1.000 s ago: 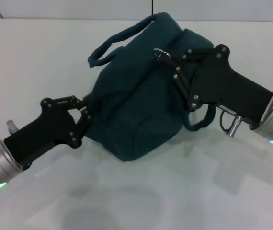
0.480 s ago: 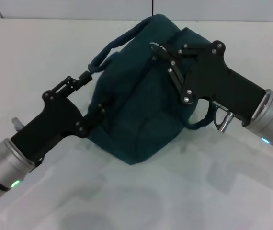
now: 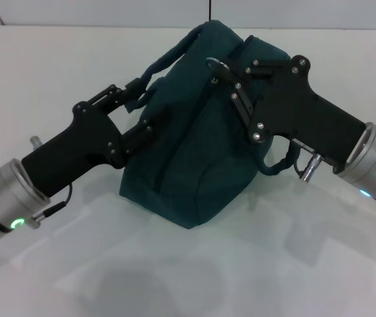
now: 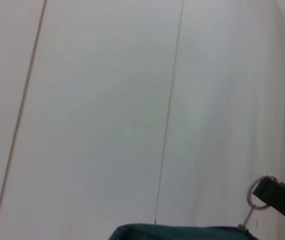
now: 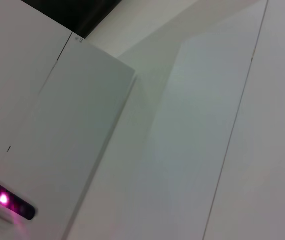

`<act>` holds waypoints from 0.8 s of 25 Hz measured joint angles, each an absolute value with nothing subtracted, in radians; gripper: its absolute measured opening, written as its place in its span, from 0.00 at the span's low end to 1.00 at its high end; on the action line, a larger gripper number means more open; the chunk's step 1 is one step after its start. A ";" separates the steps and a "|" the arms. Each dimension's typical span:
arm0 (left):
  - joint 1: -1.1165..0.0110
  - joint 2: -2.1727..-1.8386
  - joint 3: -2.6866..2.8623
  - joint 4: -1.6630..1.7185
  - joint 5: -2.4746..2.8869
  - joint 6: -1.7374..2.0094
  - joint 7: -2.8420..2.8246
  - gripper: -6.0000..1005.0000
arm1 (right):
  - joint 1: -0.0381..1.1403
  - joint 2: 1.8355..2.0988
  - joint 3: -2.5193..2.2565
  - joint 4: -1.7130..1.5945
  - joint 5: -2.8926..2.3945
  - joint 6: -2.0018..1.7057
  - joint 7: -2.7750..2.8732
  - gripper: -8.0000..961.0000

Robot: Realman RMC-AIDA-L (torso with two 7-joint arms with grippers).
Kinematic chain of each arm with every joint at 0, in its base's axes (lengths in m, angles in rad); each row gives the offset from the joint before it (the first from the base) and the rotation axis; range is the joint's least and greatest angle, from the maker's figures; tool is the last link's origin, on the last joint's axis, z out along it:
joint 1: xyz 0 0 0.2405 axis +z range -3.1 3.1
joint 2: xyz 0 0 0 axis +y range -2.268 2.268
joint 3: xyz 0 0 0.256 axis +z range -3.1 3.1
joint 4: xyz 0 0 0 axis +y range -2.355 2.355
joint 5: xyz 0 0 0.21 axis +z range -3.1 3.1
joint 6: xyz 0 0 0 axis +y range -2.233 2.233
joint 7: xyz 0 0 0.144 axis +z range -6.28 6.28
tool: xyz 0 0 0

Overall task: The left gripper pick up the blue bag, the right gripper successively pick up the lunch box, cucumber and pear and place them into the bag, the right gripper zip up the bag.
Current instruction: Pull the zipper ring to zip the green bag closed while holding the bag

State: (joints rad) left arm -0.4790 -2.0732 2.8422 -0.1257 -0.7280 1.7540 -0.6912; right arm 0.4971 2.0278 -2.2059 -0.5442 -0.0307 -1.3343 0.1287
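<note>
Sitting on the white table (image 3: 56,53), the blue bag (image 3: 188,165) bulges and leans a bit, its top seam running up toward the far side. One rope handle (image 3: 158,63) arches over the bag's left upper edge; another handle loop (image 3: 277,165) hangs off its right side.

Left gripper (image 3: 138,109) is at the bag's left side, fingers spread wide: upper finger (image 3: 109,96) reaches up by the left handle, lower finger (image 3: 142,135) lies against the bag's fabric. Whether either finger actually presses the cloth is hard to say from the head view. Its wrist w/ green light (image 3: 18,223) trails off toward the near-left.

Right gripper (image 3: 224,72) is at the bag's top right, fingers closed narrow on the metal zipper pull (image 3: 216,65), which sticks out just past the tips. Its black body lies across the bag's upper right, silver wrist (image 3: 373,162) off to the bag's right.

Left wrist view shows only a strip of the bag's top edge (image 4: 182,232), plus a ring on the zipper pull (image 4: 255,192) held by a dark fingertip. Right wrist view shows wall panels and a small device with a pink-lit lens.
</note>
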 joint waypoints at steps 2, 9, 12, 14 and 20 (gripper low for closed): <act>-0.484 -2.081 2.842 -0.139 -0.725 1.751 -0.690 0.59 | 0.497 2.028 -2.207 -0.544 -0.031 -1.334 0.126 0.01; -0.482 -2.085 2.842 -0.146 -0.724 1.745 -0.674 0.42 | 0.494 2.028 -2.205 -0.544 -0.031 -1.342 0.125 0.01; -0.483 -2.085 2.842 -0.146 -0.723 1.741 -0.653 0.28 | 0.495 2.028 -2.206 -0.545 -0.031 -1.342 0.125 0.01; -0.483 -2.085 2.842 -0.146 -0.723 1.736 -0.638 0.26 | 0.495 2.028 -2.206 -0.544 -0.031 -1.345 0.128 0.01; -0.486 -2.083 2.842 -0.146 -0.722 1.733 -0.572 0.21 | 0.492 2.028 -2.202 -0.544 -0.025 -1.354 0.145 0.01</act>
State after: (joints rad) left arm -0.4861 -2.0831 2.8424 -0.1456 -0.7219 1.7333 -0.5722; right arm 0.4919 2.0279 -2.2018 -0.5445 -0.0253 -1.3539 0.1451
